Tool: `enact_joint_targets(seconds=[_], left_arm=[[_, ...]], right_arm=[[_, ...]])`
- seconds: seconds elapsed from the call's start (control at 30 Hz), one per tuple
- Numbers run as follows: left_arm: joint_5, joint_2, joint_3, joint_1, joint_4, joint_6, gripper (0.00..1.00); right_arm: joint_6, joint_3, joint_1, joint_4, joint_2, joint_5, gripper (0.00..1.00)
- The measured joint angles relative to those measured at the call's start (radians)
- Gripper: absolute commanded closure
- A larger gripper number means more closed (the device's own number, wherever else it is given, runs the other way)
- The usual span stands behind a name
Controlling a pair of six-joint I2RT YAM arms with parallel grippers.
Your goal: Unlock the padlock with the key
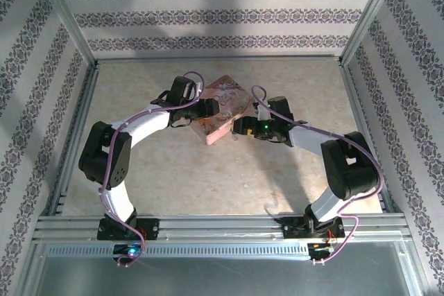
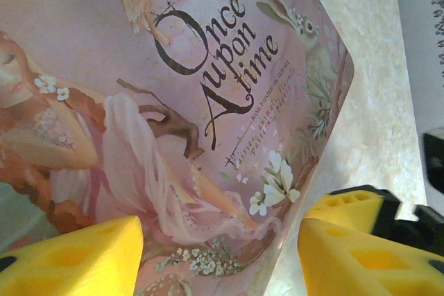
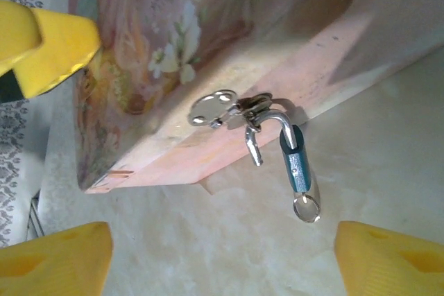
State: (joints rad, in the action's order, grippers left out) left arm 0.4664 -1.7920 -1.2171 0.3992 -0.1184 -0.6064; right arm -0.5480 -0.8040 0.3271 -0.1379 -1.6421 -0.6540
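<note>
The padlock [image 3: 297,166] is framed by the yellow fingers [image 3: 55,258] of the right gripper [image 3: 223,244], which is spread wide and released, with nothing held or touched. The lock is hung by its silvery shackle from the hasp [image 3: 225,107] on the front wall of the pink box [image 3: 208,25], with its bluish body pointed down just above the table [image 3: 388,143]. A small metal loop [image 3: 306,209] is seen at its lower end; what it belongs to cannot be told. The box lies flat on the table, with the left gripper [image 2: 218,240] part open over its lid.
</note>
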Motion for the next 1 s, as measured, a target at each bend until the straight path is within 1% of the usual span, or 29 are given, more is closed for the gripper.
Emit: enact_joint_targets(seconds=[0.03,0.1,0.27,0.5,0.73,1.0], left_arm=[[0.000,0.000,0.001,0.000,0.001,0.000,0.39],[0.000,0.002,0.003,0.000,0.000,0.000,0.39],[0.000,0.004,0.005,0.000,0.000,0.000,0.39],[0.000,0.005,0.007,0.000,0.002,0.000,0.39],[0.000,0.005,0.007,0.000,0.003,0.000,0.39],[0.000,0.007,0.011,0.000,0.008,0.000,0.39]], right_arm=[[-0.005,0.004,0.000,-0.018,-0.010,-0.002,0.06],[-0.024,0.008,0.000,-0.048,-0.023,0.003,0.03],[-0.034,-0.005,0.011,-0.098,-0.050,0.020,0.03],[-0.056,-0.036,0.053,-0.114,-0.116,0.065,0.03],[-0.079,-0.071,0.090,-0.129,-0.137,0.083,0.07],[-0.113,-0.080,0.123,-0.142,-0.139,0.093,0.15]])
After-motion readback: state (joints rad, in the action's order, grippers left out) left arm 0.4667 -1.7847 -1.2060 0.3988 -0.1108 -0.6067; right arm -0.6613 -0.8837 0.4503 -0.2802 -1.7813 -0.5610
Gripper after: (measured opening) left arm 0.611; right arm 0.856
